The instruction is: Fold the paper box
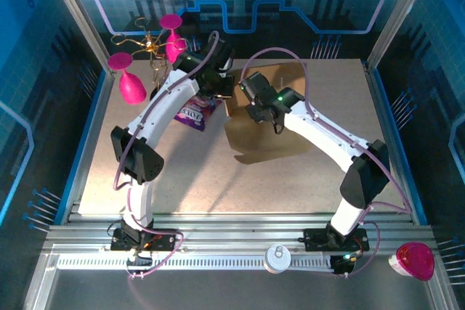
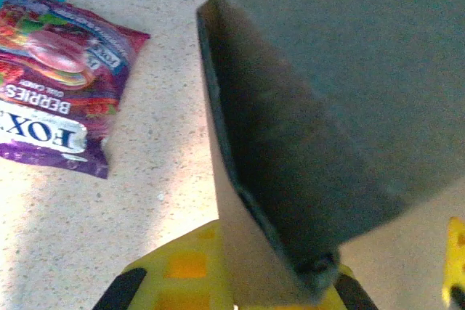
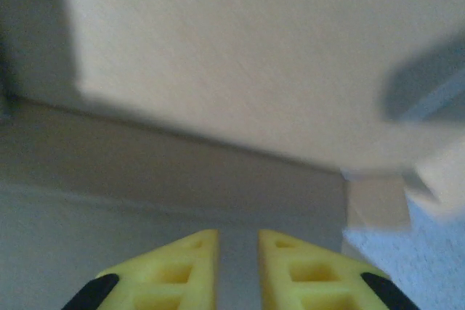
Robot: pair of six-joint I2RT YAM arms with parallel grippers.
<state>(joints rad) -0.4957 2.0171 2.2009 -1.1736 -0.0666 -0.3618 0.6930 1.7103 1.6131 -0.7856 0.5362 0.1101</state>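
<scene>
Top external view shows me the plain brown cardboard paper box (image 1: 312, 136) held up over mid-worktop (image 1: 145, 179), spreading toward 4 o'clock from both hands at its 10 o'clock corner, left hand (image 2: 327, 266) clamped on a raised flap, right hand (image 3: 238, 241) narrowly parted, gripping nothing.

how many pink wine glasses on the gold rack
2: one pink wine glass at the gold rack's left, one at its right; the left arm may hide more.
</scene>
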